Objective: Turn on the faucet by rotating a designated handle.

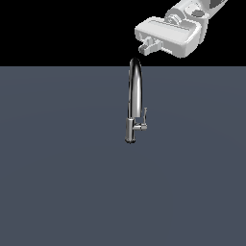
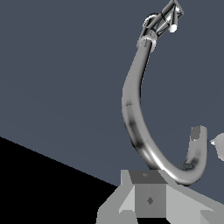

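Note:
The faucet is a tall chrome gooseneck standing on a dark grey floor, its arched spout rising to the horizon line. The handle is a thin lever sticking up from a short side stub, on the exterior view's right of the lower body. My gripper hangs above the top of the arch, slightly towards the exterior view's right, touching nothing. Its fingers sit together as one block, shut and empty. In the wrist view the curved faucet runs away from my gripper to the distant handle.
A flat grey floor spreads around the faucet. A small pale shape shows at the edge of the wrist view beside the spout's tip.

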`<action>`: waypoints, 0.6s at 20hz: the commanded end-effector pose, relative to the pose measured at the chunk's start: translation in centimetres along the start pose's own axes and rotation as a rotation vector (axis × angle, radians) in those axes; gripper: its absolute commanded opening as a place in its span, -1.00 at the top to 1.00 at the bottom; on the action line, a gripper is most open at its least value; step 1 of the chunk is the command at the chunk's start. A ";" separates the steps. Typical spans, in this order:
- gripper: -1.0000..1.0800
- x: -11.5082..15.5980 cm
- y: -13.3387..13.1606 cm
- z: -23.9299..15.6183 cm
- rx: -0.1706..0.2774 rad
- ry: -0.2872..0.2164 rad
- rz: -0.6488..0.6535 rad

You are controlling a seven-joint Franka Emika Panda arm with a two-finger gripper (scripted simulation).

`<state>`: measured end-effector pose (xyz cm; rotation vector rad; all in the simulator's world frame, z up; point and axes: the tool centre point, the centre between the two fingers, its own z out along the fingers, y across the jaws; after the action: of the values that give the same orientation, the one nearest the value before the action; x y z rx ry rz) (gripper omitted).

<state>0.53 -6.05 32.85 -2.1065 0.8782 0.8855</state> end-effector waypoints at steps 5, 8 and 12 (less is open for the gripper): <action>1.00 5.2 0.3 0.7 0.123 -0.119 0.117; 1.00 7.8 0.6 1.3 0.185 -0.179 0.177; 1.00 11.2 1.2 2.5 0.272 -0.263 0.262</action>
<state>4.49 -8.14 23.71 -1.6853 1.0598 1.0605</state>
